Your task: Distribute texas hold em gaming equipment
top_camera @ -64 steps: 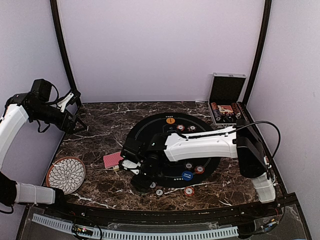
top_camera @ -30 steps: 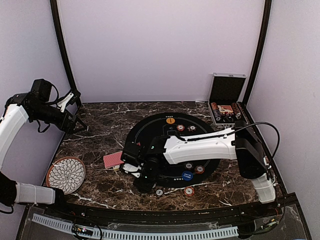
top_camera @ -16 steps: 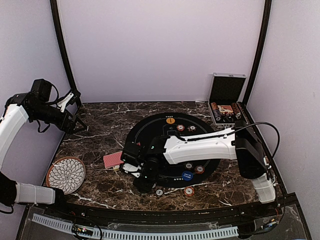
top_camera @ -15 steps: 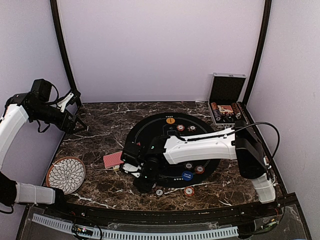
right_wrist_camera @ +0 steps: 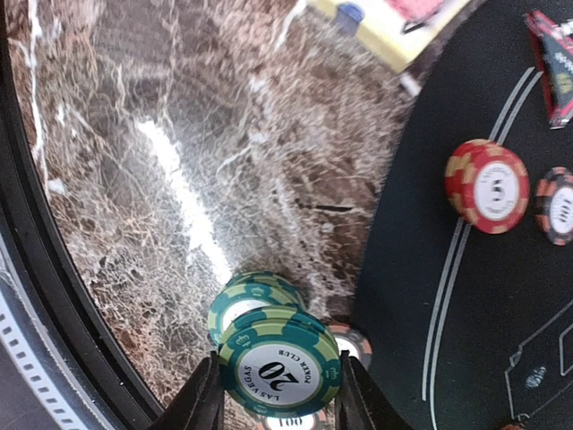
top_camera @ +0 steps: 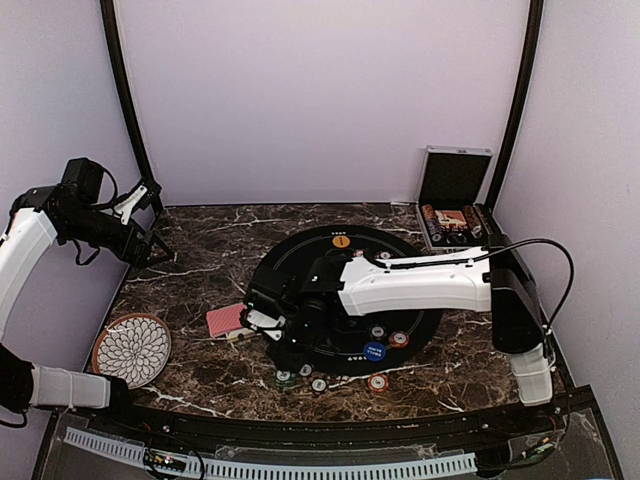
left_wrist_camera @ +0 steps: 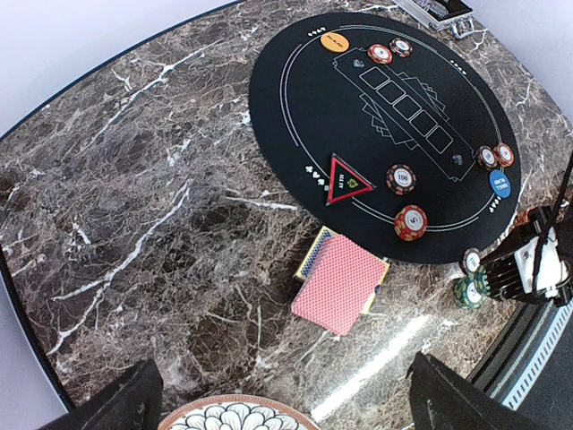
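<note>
Your green chip, printed "20", sits pinched flat between the pads of the right end effector. It hangs just above a second green chip that lies on the table off the near-left rim of the black mat. Half a second ago that wrist was pressed low over this spot and hid it. Now it has risen and drawn back toward the mat, so the chip on the marble shows in the overhead view. Read this as a grasp that has taken and a lift just begun, so the chip can be carried to its place. The left end effector is parked at the far left, fingers spread wide on nothing, exactly as it was. The chips are thick rigid discs with striped edges and paper-like centre labels. A red chip marked "5" rests on the mat, which looks matte and felt-like. The table is polished dark marble that throws a bright glare streak. The red-backed playing cards lie as a thin flat stack beside the mat. The orange button and blue button are broader and flatter, and lie on opposite edges of the mat.
</note>
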Action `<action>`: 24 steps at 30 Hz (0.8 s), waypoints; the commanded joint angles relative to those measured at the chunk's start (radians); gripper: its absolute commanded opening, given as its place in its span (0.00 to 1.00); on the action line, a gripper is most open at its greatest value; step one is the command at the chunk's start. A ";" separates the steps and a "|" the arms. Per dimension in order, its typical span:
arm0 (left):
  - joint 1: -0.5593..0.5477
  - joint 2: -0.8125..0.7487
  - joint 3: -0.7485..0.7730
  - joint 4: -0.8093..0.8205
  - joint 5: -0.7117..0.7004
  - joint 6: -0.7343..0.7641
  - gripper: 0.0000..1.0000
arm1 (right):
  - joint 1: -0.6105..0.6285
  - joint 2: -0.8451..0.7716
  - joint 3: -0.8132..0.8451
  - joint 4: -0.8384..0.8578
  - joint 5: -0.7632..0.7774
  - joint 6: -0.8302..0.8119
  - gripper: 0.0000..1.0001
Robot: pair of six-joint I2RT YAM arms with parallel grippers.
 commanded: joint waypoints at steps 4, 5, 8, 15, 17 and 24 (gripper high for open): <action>0.003 -0.027 0.010 -0.018 0.003 0.011 0.99 | -0.085 -0.088 -0.018 0.028 0.009 0.037 0.08; 0.004 -0.027 0.009 -0.018 0.002 0.011 0.99 | -0.101 -0.086 -0.031 0.033 0.013 0.038 0.07; 0.003 -0.029 0.009 -0.019 0.001 0.012 0.99 | -0.142 -0.076 -0.060 0.045 0.028 0.046 0.06; 0.003 -0.033 0.005 -0.020 -0.006 0.017 0.99 | -0.189 -0.037 -0.079 0.082 0.050 0.048 0.05; 0.003 -0.033 0.003 -0.018 -0.008 0.017 0.99 | -0.196 -0.018 -0.065 0.091 0.058 0.047 0.04; 0.004 -0.030 0.004 -0.017 -0.006 0.016 0.99 | -0.206 0.059 -0.012 0.097 0.049 0.042 0.04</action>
